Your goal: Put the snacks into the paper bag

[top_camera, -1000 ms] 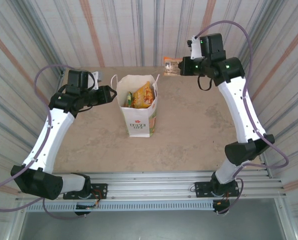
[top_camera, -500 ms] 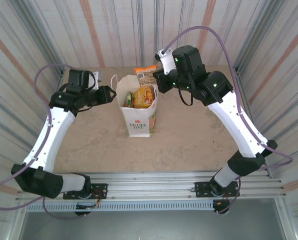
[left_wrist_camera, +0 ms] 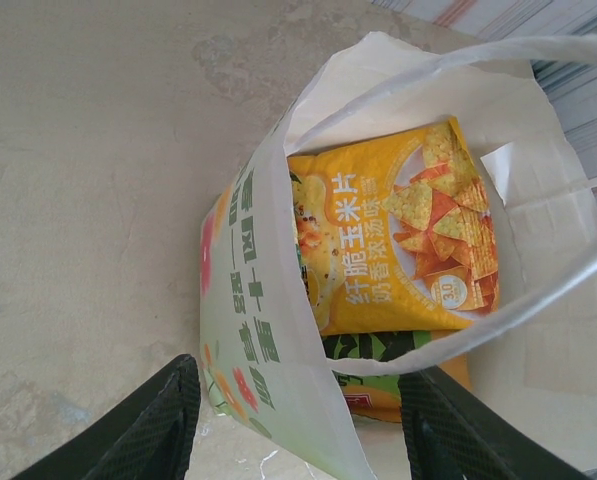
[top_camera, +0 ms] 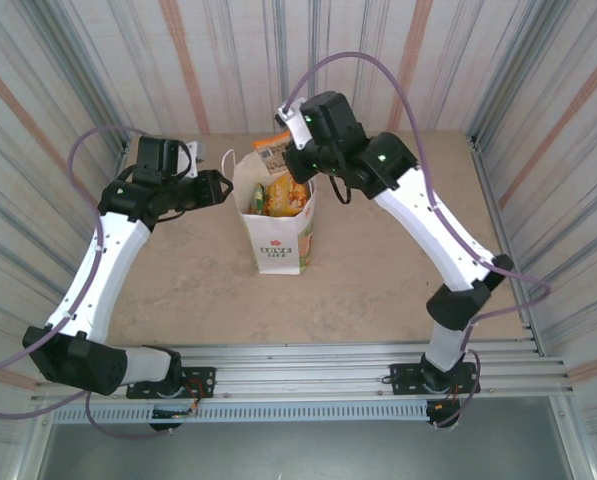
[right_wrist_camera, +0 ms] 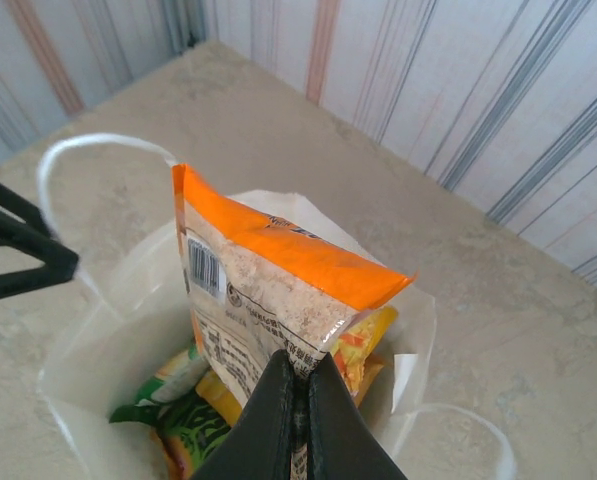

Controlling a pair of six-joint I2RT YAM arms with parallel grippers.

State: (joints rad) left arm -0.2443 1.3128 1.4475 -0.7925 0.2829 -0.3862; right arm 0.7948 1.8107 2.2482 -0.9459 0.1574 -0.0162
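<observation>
Corrugated walls (top_camera: pixel 228 60) striped in grey and rust enclosed a beige, stone-patterned table (top_camera: pixel 378 260). Seen from above, the white paper bag (top_camera: pixel 278 240) stood upright a little left of the middle of the frame, mouth open, with a small green-and-red logo (top_camera: pixel 276 250) on its front face.

The left gripper (top_camera: pixel 218 187) reached in from the left of the frame, level with the bag's top. In the left wrist view its two black fingers (left_wrist_camera: pixel 148 430) stood well apart at the bottom edge, and the bag's near wall (left_wrist_camera: pixel 268 330) ran between them; whether either finger touched the paper could not be told. Inside the bag lay a yellow packet (left_wrist_camera: pixel 388 240) printed with corn chips, and below it in that view a green packet (left_wrist_camera: pixel 378 360). Thin white handles (left_wrist_camera: pixel 518 300) arched across the opening.

The right gripper (top_camera: pixel 290 160) hung over the far rim of the bag, near the top centre of the overhead view. In the right wrist view its jaws (right_wrist_camera: pixel 296 375) were pinched together on the lower edge of an orange packet (right_wrist_camera: pixel 268 290), which stood upright with its barcode facing left. That packet was above the bag's open mouth, over the yellow and green packets already inside.
</observation>
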